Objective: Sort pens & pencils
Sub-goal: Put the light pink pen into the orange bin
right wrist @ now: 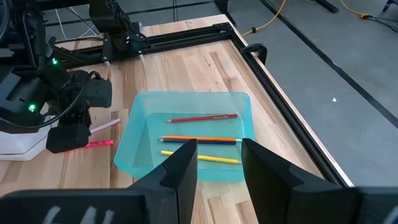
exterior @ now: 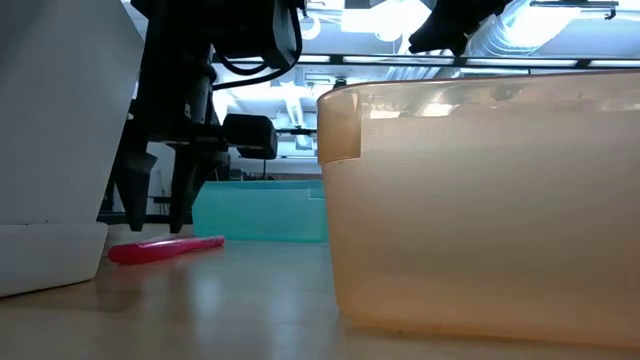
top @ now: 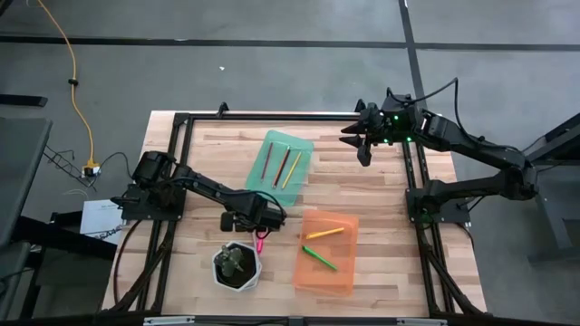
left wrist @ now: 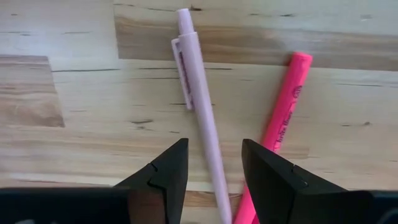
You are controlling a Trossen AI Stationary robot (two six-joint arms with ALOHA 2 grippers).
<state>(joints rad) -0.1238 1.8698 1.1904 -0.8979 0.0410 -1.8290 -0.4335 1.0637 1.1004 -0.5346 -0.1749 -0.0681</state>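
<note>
Step in hand: left gripper, jaws parted and empty, is hovering over the pale pink pen, straddling its barrel; pink highlighter is lying just beside it on the table, near the white plant pot.

Next move, judged: lowering squarely, closing on one stick only.

Right gripper is waiting part open to the right of the green tray, which is holding four pencils.

Orange tray is holding two.

Obscured: pen tips are hidden beneath the fingers.

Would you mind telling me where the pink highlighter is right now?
The pink highlighter lies on the bare table beside the pale pen, under the left gripper, near the white pot.
</note>
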